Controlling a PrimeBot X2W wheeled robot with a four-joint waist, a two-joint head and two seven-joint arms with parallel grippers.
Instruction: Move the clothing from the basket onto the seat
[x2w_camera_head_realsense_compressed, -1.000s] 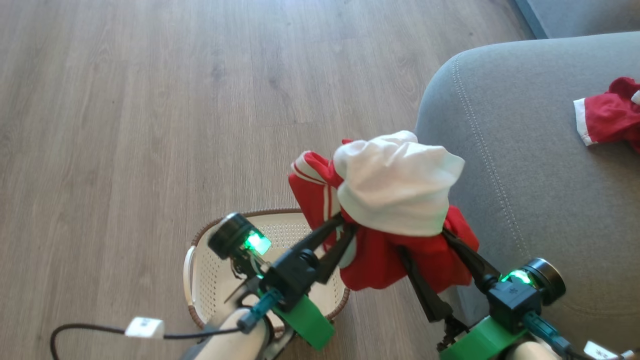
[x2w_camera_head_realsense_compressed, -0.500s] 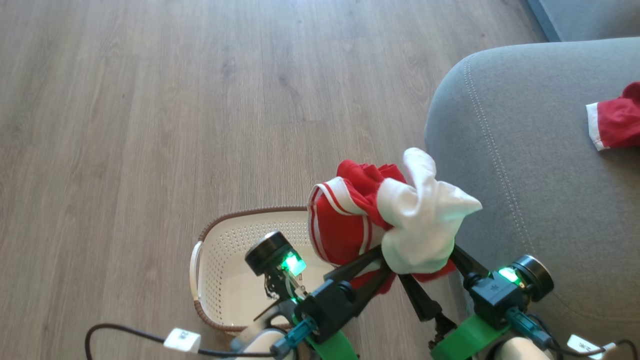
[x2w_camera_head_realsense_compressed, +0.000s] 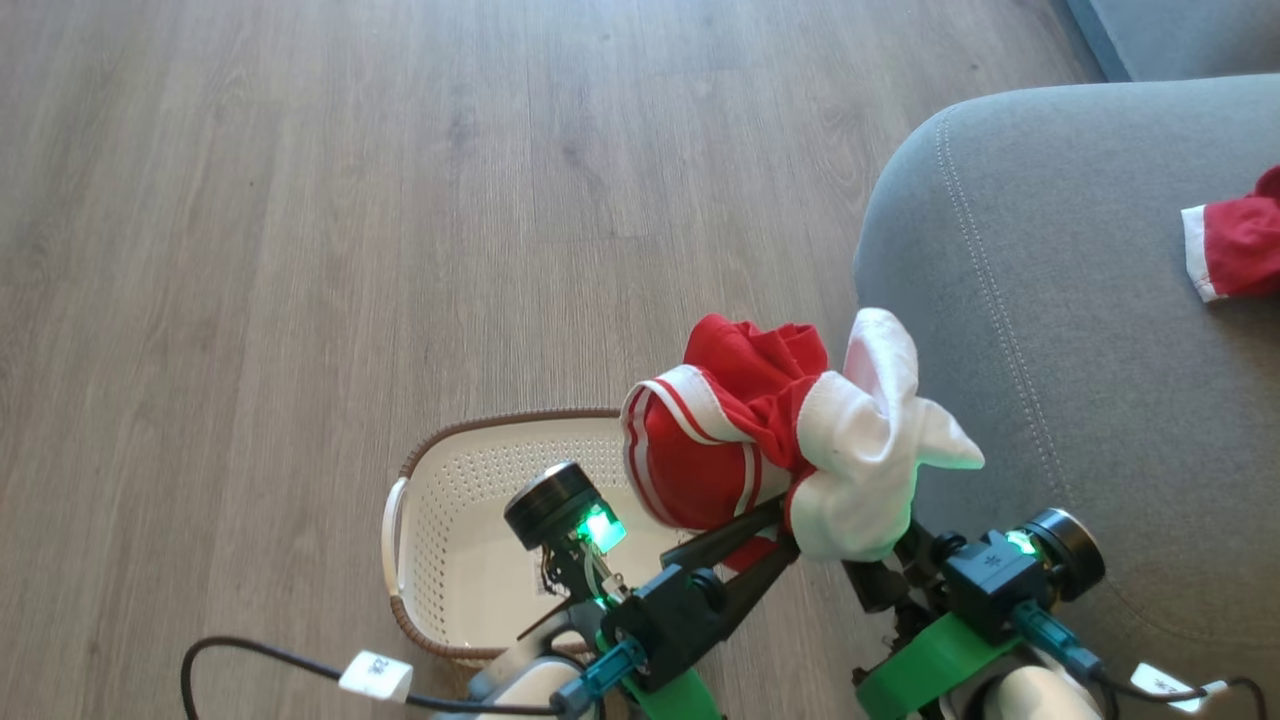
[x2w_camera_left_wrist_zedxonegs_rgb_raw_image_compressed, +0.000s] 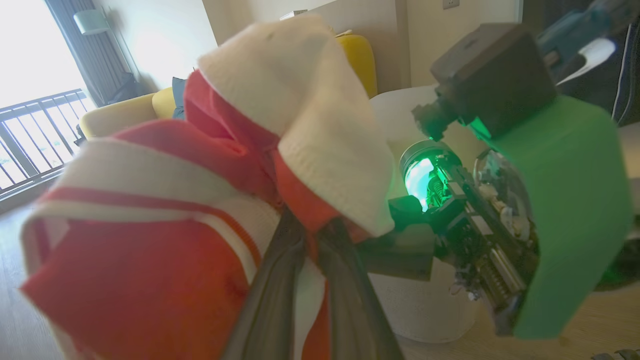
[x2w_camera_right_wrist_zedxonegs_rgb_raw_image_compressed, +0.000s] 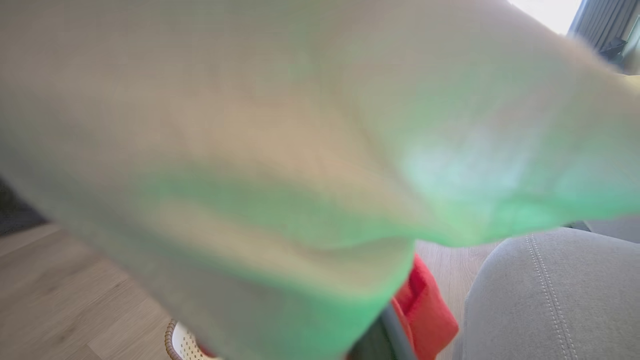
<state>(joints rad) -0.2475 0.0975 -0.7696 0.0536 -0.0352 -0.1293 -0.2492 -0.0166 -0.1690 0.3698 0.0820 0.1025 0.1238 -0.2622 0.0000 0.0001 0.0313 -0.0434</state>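
Note:
A bunched bundle of clothing hangs above the floor between the basket and the seat: a red garment with white stripes (x2w_camera_head_realsense_compressed: 720, 440) and a white cloth (x2w_camera_head_realsense_compressed: 870, 470) draped over its right side. My left gripper (x2w_camera_head_realsense_compressed: 775, 525) is shut on the red fabric (x2w_camera_left_wrist_zedxonegs_rgb_raw_image_compressed: 140, 260), its fingers meeting at the fold (x2w_camera_left_wrist_zedxonegs_rgb_raw_image_compressed: 312, 235). My right gripper (x2w_camera_head_realsense_compressed: 885, 560) comes in from the right, its fingers drawn together under the white cloth (x2w_camera_right_wrist_zedxonegs_rgb_raw_image_compressed: 250, 125). The white perforated basket (x2w_camera_head_realsense_compressed: 440, 570) stands on the floor below my left arm. To the right is the grey seat (x2w_camera_head_realsense_compressed: 1080, 400).
Another red garment with white trim (x2w_camera_head_realsense_compressed: 1235, 245) lies on the seat at the right edge. A black cable with a white tag (x2w_camera_head_realsense_compressed: 375, 675) trails over the wooden floor (x2w_camera_head_realsense_compressed: 300, 250) at the lower left. A blue-grey sofa part (x2w_camera_head_realsense_compressed: 1180, 30) fills the top right corner.
The bundle has come lower and nearer to me and bunched up tighter. My right gripper's spread fingers have closed in under the white cloth. The head view has shifted slightly.

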